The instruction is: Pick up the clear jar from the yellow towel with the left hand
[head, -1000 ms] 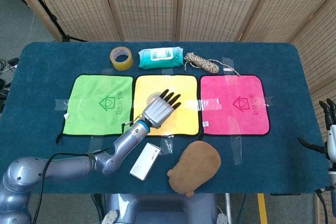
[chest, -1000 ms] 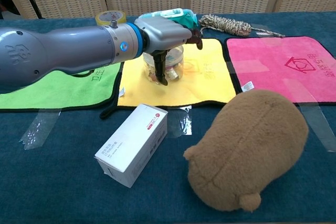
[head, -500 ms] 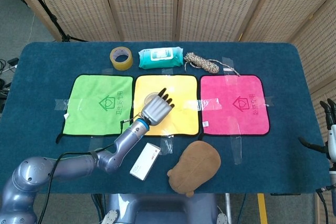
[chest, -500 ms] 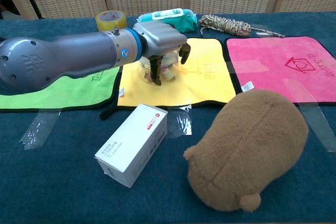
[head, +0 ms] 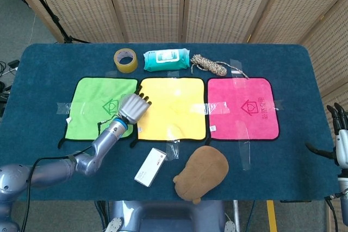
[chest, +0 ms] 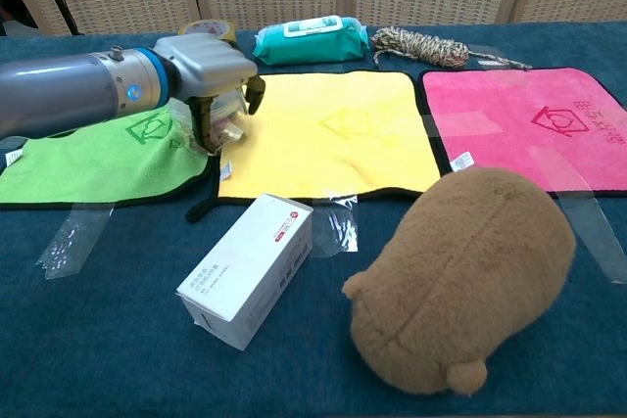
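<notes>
My left hand (chest: 204, 64) grips the clear jar (chest: 228, 122) from above, fingers curled down around it. The jar shows small items inside and hangs over the seam between the green towel (chest: 88, 159) and the yellow towel (chest: 333, 134). In the head view the left hand (head: 133, 107) covers the jar at the yellow towel's (head: 174, 110) left edge. The yellow towel lies bare. My right hand (head: 339, 134) stays at the table's far right edge, fingers apart, holding nothing.
A white box (chest: 247, 268) and a brown plush toy (chest: 465, 276) lie near the front edge. A pink towel (chest: 529, 124) is at the right. Tape roll (head: 125, 60), teal wipes pack (head: 166, 60) and twine (head: 208, 65) line the back.
The left hand closed on the jar at the middle of the yellow towel and carried it left to the seam with the green towel. The right hand stayed put.
</notes>
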{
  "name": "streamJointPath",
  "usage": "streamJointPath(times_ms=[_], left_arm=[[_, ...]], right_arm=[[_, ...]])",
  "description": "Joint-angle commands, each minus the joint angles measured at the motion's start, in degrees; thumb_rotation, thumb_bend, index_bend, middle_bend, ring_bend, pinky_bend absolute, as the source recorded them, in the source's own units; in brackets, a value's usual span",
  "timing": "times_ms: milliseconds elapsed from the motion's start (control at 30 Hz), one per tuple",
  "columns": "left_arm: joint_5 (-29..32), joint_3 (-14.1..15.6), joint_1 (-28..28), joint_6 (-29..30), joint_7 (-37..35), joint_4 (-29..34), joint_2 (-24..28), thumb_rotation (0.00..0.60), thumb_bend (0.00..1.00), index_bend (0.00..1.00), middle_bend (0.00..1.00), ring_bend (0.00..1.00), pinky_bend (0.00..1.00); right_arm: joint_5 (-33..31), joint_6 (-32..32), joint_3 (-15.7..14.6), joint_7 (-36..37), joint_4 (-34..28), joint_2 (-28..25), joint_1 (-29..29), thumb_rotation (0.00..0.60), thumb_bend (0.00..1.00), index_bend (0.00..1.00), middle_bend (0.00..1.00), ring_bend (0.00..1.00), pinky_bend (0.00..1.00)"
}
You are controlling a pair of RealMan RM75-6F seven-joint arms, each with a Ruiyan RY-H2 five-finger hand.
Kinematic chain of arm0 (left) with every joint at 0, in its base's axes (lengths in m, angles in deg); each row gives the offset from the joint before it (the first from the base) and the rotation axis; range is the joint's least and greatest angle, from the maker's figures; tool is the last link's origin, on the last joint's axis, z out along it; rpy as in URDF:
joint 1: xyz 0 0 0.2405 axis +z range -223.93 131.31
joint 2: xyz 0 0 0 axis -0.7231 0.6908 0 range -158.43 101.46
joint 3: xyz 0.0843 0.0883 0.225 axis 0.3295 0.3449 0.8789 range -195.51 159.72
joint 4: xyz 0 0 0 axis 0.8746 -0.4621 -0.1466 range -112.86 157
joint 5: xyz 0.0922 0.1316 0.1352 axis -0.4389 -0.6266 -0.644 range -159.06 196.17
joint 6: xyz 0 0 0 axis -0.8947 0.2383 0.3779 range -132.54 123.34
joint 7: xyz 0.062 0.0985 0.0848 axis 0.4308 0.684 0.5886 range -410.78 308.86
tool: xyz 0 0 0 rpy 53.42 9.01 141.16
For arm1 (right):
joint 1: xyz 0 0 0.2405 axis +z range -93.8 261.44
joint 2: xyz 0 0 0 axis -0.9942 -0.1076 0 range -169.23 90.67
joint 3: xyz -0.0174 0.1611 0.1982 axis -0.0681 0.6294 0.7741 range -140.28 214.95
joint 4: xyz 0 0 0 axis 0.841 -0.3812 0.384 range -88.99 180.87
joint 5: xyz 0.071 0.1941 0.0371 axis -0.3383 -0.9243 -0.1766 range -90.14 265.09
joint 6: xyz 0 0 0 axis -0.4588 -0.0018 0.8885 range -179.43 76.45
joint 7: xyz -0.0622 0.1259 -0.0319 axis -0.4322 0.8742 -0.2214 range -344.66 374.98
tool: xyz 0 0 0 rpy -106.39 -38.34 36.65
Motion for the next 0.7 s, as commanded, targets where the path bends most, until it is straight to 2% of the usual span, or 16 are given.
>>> streamJointPath(times_ms=[33, 400, 600, 633, 700], left_arm=[[-1.22, 0.93, 1.75, 0.19, -2.37, -0.50, 1.60, 0.600, 0.00, 0.39, 0.31, 0.27, 0.08], [-6.09, 3.48, 7.14, -0.18, -10.61, -6.46, 4.07, 0.600, 0.00, 0.39, 0.31, 0.26, 0.08], [-8.72, 3.62, 9.74, 0.59, -15.43, -8.54, 5.82, 0.600, 0.00, 0.39, 0.31, 0.23, 0.08], [-8.94, 3.59, 10.05, 0.41, -16.19, -8.46, 6.15, 0.600, 0.00, 0.37, 0.30, 0.21, 0.08], [-8.64, 3.29, 10.72, -0.59, -18.13, -7.36, 7.34, 0.600, 0.00, 0.25, 0.20, 0.12, 0.04]], right_arm=[[0.11, 0.04, -0.06, -0.31, -0.09, 0.10, 0.05, 0.600, 0.00, 0.00, 0.00, 0.00, 0.00], [0.80, 0.16, -0.33, -1.09, -0.55, 0.44, 0.25, 0.600, 0.00, 0.00, 0.00, 0.00, 0.00], [1.21, 0.01, -0.43, -1.34, -1.01, 0.43, 0.29, 0.600, 0.00, 0.00, 0.00, 0.00, 0.00], [1.28, 0.00, -0.47, -1.42, -1.05, 0.43, 0.29, 0.600, 0.00, 0.00, 0.00, 0.00, 0.00], [1.57, -0.12, -0.53, -1.58, -1.18, 0.45, 0.34, 0.600, 0.00, 0.00, 0.00, 0.00, 0.00]])
